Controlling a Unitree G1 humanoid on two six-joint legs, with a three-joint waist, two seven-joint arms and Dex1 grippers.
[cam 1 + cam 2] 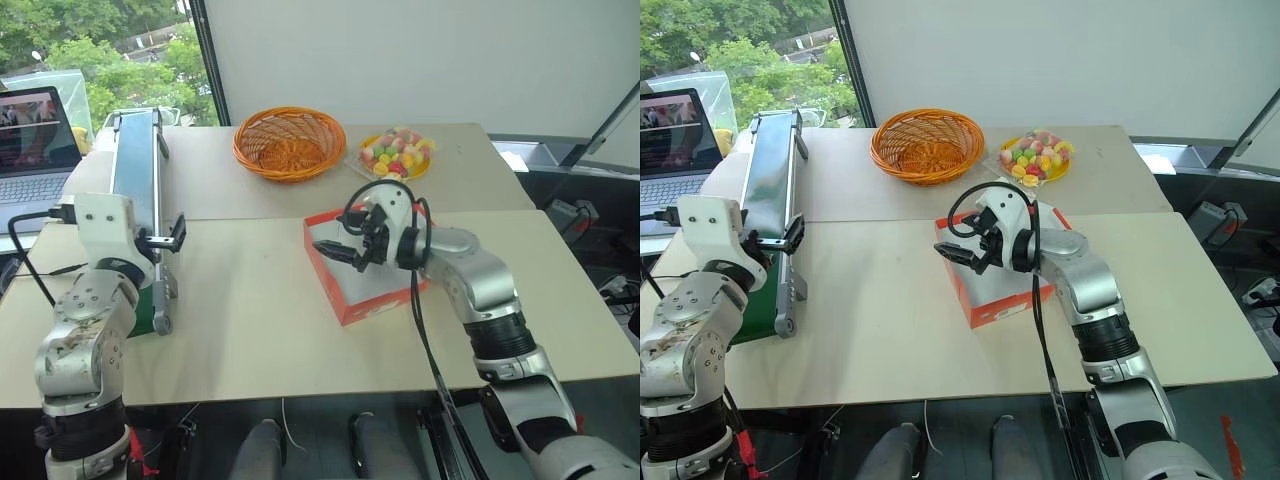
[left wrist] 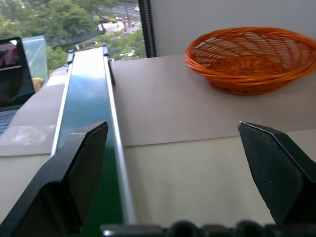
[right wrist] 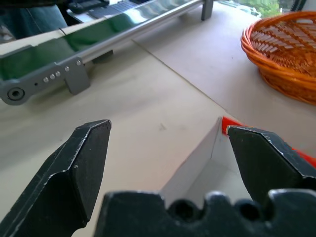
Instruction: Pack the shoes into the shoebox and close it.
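**Colours on the table**

The shoebox (image 1: pixel 345 300) is red-orange outside and white inside. The wicker basket (image 1: pixel 289 142) is orange in an open weave. The plate (image 1: pixel 398 155) holds sweets in pink, yellow, green and red. The conveyor (image 1: pixel 135 180) has a dark green belt between silver rails. The table (image 1: pixel 250 320) is plain beige. Both grippers, left (image 1: pixel 165 240) and right (image 1: pixel 335 250), have black fingers on silver-grey arms.
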